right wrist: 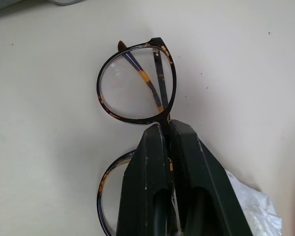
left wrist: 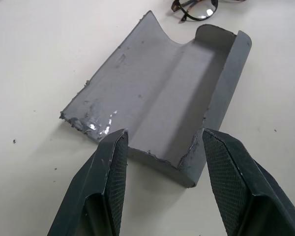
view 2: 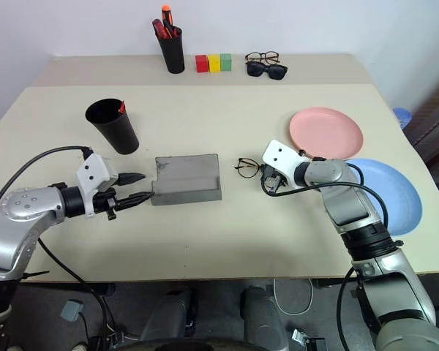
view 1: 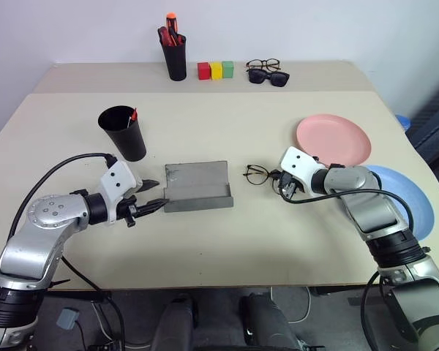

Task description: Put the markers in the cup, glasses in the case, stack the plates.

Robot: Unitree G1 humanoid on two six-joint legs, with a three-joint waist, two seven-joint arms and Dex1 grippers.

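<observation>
Glasses (right wrist: 136,83), thin tortoiseshell frame with clear round lenses, lie mid-table, pinched at the bridge by the right gripper (right wrist: 165,129). Beside them the grey case (view 1: 197,186) lies open; left gripper (left wrist: 162,142) spread at its end.

Case (view 1: 197,186) laid open mid-table, glasses (view 1: 257,174) just right of it, cup (view 1: 123,132) behind-left, plates (view 1: 334,139) side by side at right edge.

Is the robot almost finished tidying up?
Not yet. A red marker sits in the cup. The right pincer pinches the glasses at the bridge, beside the open case. The pink plate and blue plate aren't stacked.
</observation>
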